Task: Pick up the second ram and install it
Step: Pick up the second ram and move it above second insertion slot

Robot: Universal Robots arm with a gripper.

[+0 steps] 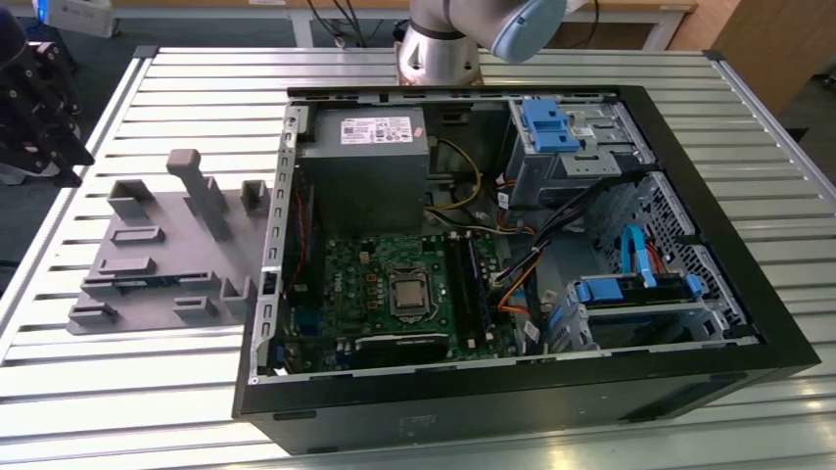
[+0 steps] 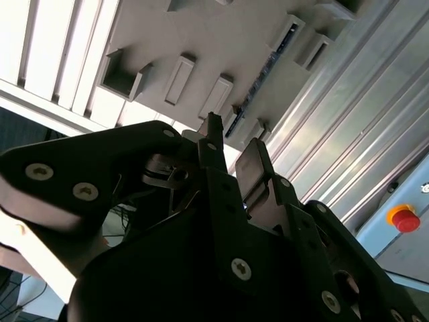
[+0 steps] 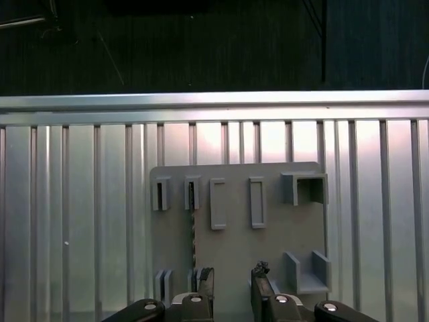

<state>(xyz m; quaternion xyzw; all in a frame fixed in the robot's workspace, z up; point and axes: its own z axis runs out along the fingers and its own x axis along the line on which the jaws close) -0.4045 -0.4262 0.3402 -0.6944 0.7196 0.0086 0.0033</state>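
Observation:
The second ram (image 3: 193, 231) stands on edge in a slot of the grey holder tray (image 3: 268, 248), showing as a thin greenish strip. In the second wrist view the second ram (image 2: 265, 74) is a dark line along the grey holder tray (image 2: 221, 40). My gripper (image 3: 231, 278) hovers well above the tray, open, with nothing between its fingers. Its two black fingertips (image 2: 213, 137) point down toward the strip's near end. In the exterior view my gripper (image 1: 33, 108) hangs at the far left, over the table's edge beside the grey holder tray (image 1: 157, 264).
An open black computer case (image 1: 523, 245) lies on the slatted metal table (image 1: 157, 392), to the exterior view's right of the tray. Inside are a green motherboard (image 1: 392, 294) with black slot rails (image 1: 464, 284), a power supply (image 1: 359, 157) and cables. The arm's base (image 1: 438, 49) stands behind the case.

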